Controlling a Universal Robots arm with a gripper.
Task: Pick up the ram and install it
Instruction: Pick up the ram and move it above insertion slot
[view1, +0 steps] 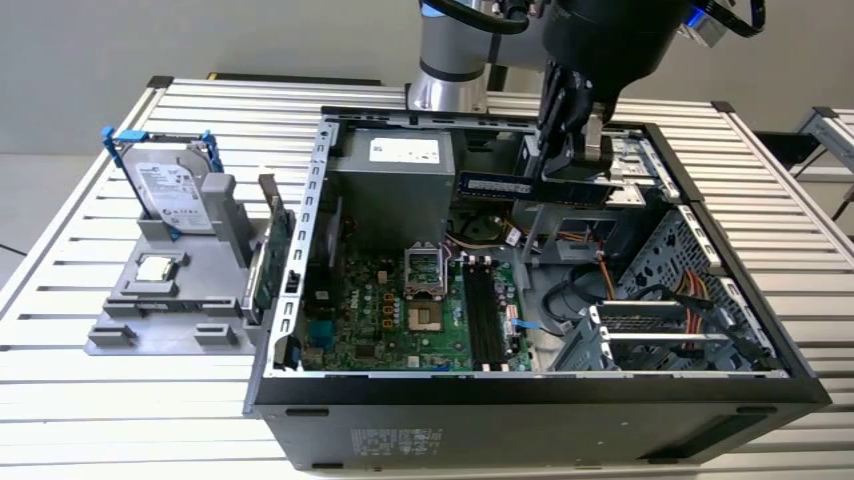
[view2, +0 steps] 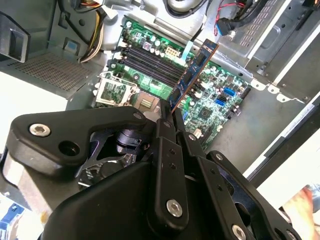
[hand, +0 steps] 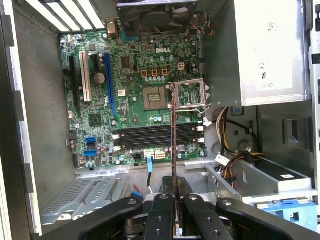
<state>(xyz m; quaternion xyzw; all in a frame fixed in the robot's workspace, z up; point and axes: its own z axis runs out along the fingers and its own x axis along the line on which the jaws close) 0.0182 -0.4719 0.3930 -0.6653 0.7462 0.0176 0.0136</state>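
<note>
My gripper (view1: 577, 178) is shut on the ram (view1: 514, 186), a long dark stick with a whitish-grey label, held level above the open computer case (view1: 534, 400) near its back. In the second wrist view the ram (view2: 194, 67) sticks out from between the fingers (view2: 165, 125) over the green motherboard (view2: 210, 105). The first wrist view shows the ram (hand: 173, 135) edge-on as a thin line, hanging clear above and crossing the black memory slots (hand: 150, 135). These memory slots (view1: 483, 315) lie beside the processor socket (view1: 422, 272).
The grey power supply (view1: 394, 180) stands close to the exterior view's left of the held stick. Drive cage and cables (view1: 667, 320) fill the case's right side. Outside the case, a grey fixture (view1: 174, 320) holds a blue-framed hard drive (view1: 174, 190) and a green expansion card (view1: 274, 260).
</note>
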